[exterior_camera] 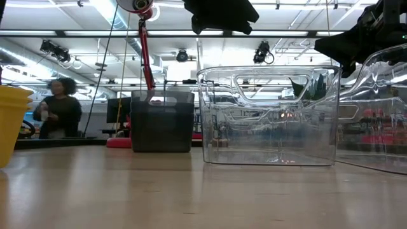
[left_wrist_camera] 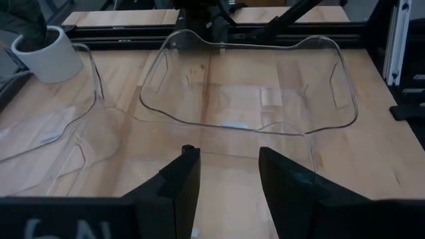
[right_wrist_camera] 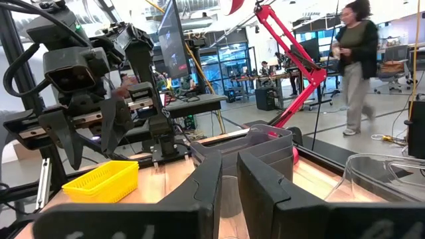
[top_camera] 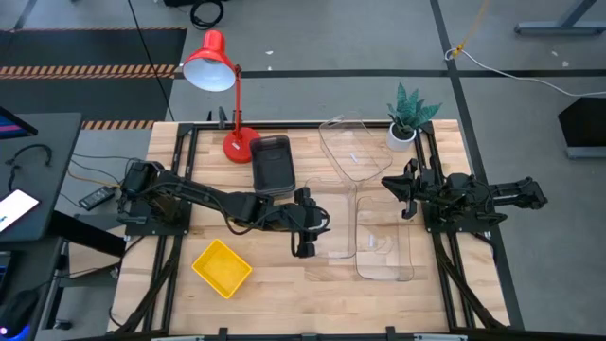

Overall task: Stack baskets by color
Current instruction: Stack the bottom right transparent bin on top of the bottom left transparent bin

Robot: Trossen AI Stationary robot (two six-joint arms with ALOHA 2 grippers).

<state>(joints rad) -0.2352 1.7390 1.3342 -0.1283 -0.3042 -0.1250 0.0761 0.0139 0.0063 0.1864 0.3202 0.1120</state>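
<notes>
My left gripper [top_camera: 324, 227] hangs open over the table's middle, pointing toward the right edge, with nothing between its fingers [left_wrist_camera: 188, 174]. In front of it a clear basket [left_wrist_camera: 246, 86] [top_camera: 383, 242] rests on its base. A second clear basket [top_camera: 352, 152] lies farther back, beside the plant. A dark grey basket [top_camera: 273, 163] stands at the far middle, and a yellow basket [top_camera: 222, 267] sits near the front left. My right gripper [right_wrist_camera: 230, 174] waits at the table's right edge, its fingers a narrow gap apart and holding nothing.
A red desk lamp [top_camera: 227, 104] stands at the far left of the tabletop and a small potted plant [top_camera: 407, 118] at the far right. Black frame rails [top_camera: 180, 189] run along both sides. A person [exterior_camera: 60, 108] stands in the room beyond.
</notes>
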